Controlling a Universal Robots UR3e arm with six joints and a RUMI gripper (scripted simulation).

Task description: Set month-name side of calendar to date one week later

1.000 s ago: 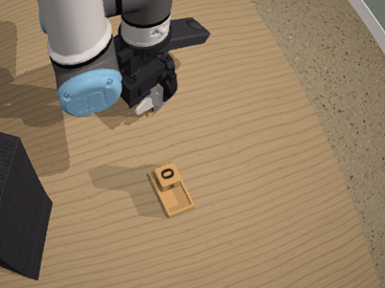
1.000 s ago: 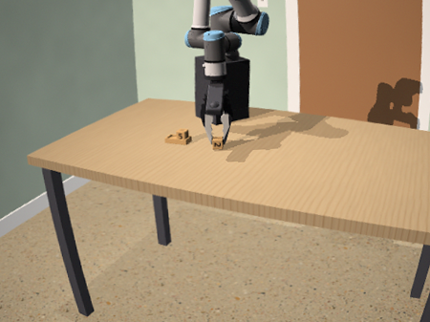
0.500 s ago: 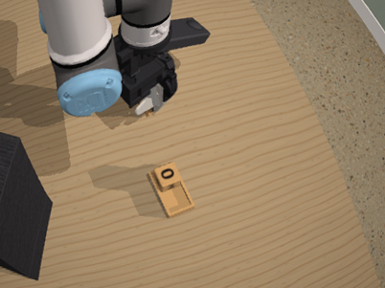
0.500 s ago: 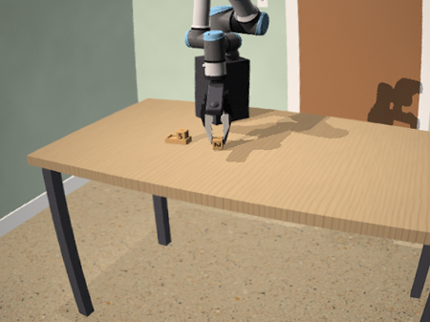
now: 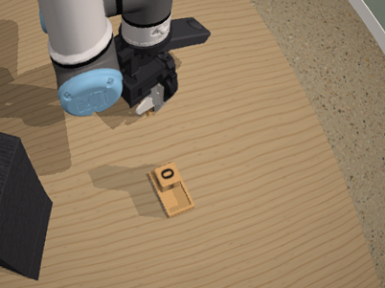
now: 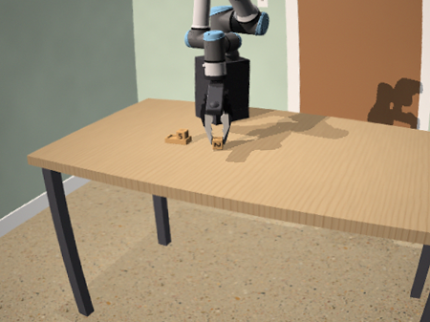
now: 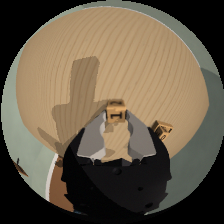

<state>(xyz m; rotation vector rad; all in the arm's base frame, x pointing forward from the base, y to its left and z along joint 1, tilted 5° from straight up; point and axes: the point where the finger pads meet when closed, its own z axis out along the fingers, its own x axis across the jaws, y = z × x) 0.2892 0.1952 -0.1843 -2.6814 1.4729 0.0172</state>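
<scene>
A small wooden calendar tray point(image 5: 178, 203) point(image 6: 173, 140) lies on the table. One wooden cube point(image 5: 167, 177) point(image 6: 183, 133) sits in its end slot; its top shows 0 in the top view and its side shows 5 in the exterior view. The other slot is empty. My gripper point(image 5: 152, 105) point(image 6: 218, 140) point(image 7: 116, 110) is shut on the second cube point(image 6: 217, 144) point(image 7: 115, 111), low on the table top, a short way from the tray. That cube's side shows a 2 in the exterior view. In the top view the cube is hidden by the fingers.
The arm's black base block point(image 5: 8, 207) point(image 6: 226, 88) stands at the table's back edge. The wooden table point(image 5: 260, 211) point(image 6: 318, 181) stretches wide to the right of the tray. The table's near edge runs in front in the exterior view.
</scene>
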